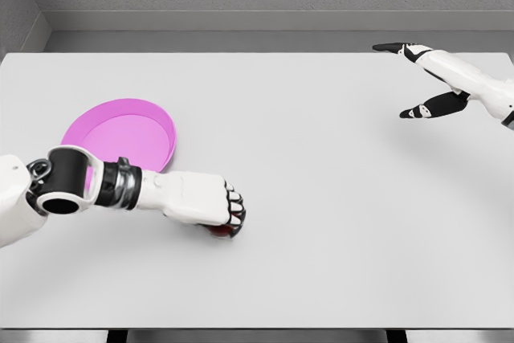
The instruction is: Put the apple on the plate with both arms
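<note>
The left hand (210,205) is curling its fingers (234,211) over the apple (220,231) on the desk (337,198) — just beside the pink plate (120,132); it is needing a firm, level lift. The right hand (438,78) is hanging spread — well apart.

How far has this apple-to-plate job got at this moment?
Done: the left hand has reached the apple and curls over it. In hand: the grasp; whether it is secure is hidden. Left: the pink plate holds nothing; the right hand hovers spread, far right.
</note>
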Robot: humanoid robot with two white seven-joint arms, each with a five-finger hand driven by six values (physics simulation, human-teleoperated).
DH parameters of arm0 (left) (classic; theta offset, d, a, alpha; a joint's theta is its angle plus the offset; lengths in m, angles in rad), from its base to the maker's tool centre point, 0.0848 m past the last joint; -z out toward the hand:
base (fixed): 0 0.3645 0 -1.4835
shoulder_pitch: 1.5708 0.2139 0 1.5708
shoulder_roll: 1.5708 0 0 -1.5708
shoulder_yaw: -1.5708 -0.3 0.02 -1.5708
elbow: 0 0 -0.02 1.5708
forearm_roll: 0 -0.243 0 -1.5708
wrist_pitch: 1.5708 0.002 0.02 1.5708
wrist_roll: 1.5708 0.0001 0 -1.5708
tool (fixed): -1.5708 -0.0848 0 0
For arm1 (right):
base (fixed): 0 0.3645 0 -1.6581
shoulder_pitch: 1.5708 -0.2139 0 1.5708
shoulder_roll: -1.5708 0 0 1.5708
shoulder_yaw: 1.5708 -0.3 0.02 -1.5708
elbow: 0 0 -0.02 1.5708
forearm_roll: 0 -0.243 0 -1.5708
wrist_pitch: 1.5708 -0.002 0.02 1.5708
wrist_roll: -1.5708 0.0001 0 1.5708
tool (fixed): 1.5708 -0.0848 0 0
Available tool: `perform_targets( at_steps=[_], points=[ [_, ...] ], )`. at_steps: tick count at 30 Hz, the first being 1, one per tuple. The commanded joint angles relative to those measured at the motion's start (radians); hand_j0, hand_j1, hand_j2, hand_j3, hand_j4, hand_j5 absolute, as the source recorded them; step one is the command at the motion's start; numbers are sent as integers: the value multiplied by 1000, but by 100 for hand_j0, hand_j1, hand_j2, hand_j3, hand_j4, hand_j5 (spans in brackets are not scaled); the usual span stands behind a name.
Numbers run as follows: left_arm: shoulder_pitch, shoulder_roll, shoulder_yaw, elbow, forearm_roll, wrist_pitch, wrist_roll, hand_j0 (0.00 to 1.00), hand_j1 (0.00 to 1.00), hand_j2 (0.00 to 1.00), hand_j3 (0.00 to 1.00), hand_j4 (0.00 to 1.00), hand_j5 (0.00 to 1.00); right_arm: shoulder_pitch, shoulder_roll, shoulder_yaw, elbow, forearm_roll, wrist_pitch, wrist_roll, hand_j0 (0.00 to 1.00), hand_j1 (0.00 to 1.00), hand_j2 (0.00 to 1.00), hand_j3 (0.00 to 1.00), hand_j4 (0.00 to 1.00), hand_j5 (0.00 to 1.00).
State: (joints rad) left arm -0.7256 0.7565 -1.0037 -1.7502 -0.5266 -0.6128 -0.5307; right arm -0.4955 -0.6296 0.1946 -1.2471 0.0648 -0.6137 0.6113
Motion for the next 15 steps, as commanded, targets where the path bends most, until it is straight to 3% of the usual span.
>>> perform_targets(
  at_steps=[1,3,6,7,11,15],
  points=[
    [-2,6,2,0,10,2,0,38,38,38,38,38,38,0,-1,0,-2,-8,3,0,100,100,100,100,100,100],
    [-52,12,7,-3,39,2,6,38,38,38,38,38,38,0,-1,0,-2,-8,3,0,100,100,100,100,100,100],
    [-133,125,66,20,188,2,11,38,38,38,38,38,38,0,-1,0,0,-8,3,0,100,100,100,100,100,100],
    [-133,148,120,72,204,2,11,38,38,38,38,38,38,0,-1,0,-2,-8,3,0,100,100,100,100,100,100],
    [-133,152,145,371,208,2,11,39,39,39,39,39,39,0,-1,0,-2,-8,3,0,100,100,100,100,100,100],
    [-114,155,128,459,198,2,9,39,39,39,39,39,39,0,-1,0,-2,-8,3,0,100,100,100,100,100,100]
  ],
)
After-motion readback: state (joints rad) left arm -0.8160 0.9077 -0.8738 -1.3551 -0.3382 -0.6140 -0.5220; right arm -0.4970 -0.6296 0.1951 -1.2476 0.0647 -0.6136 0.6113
